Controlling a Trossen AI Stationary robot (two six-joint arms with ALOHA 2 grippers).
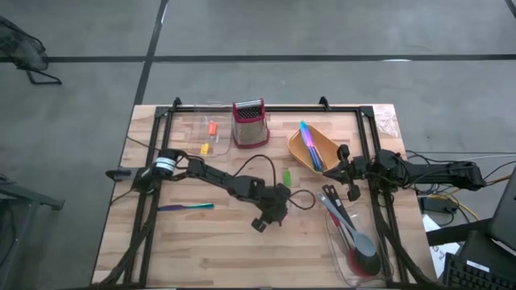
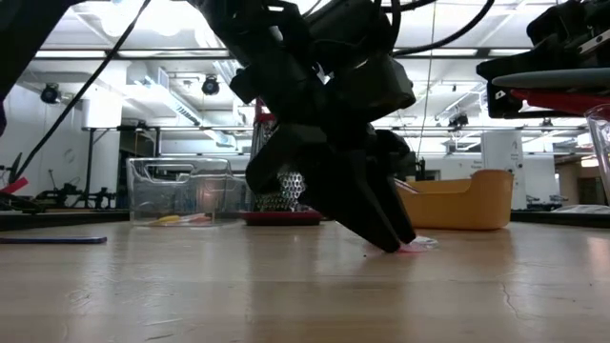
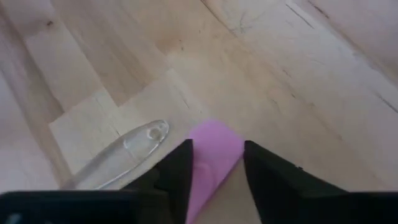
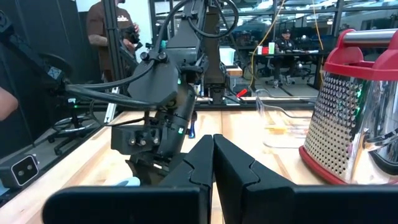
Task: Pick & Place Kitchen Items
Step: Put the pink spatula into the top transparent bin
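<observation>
A thumb-sized pink piece [image 3: 214, 149] lies flat on the wooden table near its middle; it also shows in the low view [image 2: 412, 248]. My left gripper [image 3: 216, 180] is down at the table top [image 1: 278, 200], open, one finger on each side of the pink piece. My right gripper [image 4: 213, 162] is shut and empty, held by the orange tray [image 1: 302, 157] at the right [image 1: 348, 179]. A green piece [image 1: 286, 177] lies on the table just beyond my left gripper. A slim blue and purple utensil [image 1: 185, 207] lies at the left. My left gripper comes at the pink piece from above, slanting down, with a finger [image 3: 177, 171] on each side of it. The piece lies flat on the table. I cannot tell whether the fingers touch it.
A clear plastic piece [image 3: 121, 155] lies beside the pink one. The red-topped grater [image 1: 250, 122] stands at the back. A clear bin [image 1: 193, 129] at the back left holds orange and yellow pieces. The orange tray holds blue and purple utensils. A clear bin [image 1: 339, 258] at the front right holds black and grey spoons.
</observation>
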